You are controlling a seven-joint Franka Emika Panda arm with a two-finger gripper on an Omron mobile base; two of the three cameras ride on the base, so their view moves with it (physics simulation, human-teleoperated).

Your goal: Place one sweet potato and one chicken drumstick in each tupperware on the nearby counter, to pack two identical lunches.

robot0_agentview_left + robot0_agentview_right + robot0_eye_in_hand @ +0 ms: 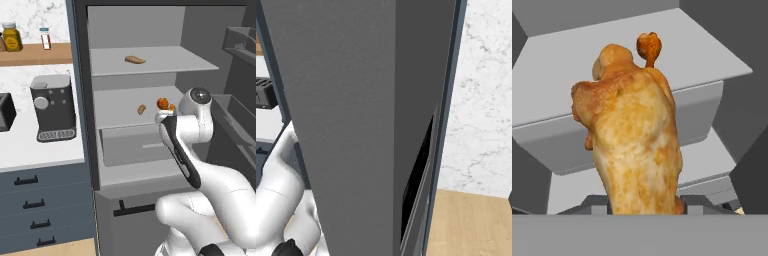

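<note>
A glossy orange-brown chicken drumstick [634, 140] stands close in the hand view, with my gripper [643, 202] shut on its lower end. The left base view shows it [162, 103] over the fridge's middle shelf [120, 102], with my hand mostly hidden behind the wrist. Farther back on that shelf lies a second drumstick [649, 47], which is the orange piece [142, 109] just behind the held one. A tan sweet potato [134, 60] rests on the top shelf. The white counter [30, 150] lies left of the fridge. The tupperware is out of view.
A coffee machine [52, 107] and a dark toaster [5, 112] stand on the counter. A grey crisper drawer [135, 147] sits under the middle shelf. Door bins [240, 45] jut in at the right. The fridge's open grey door blocks the right base view.
</note>
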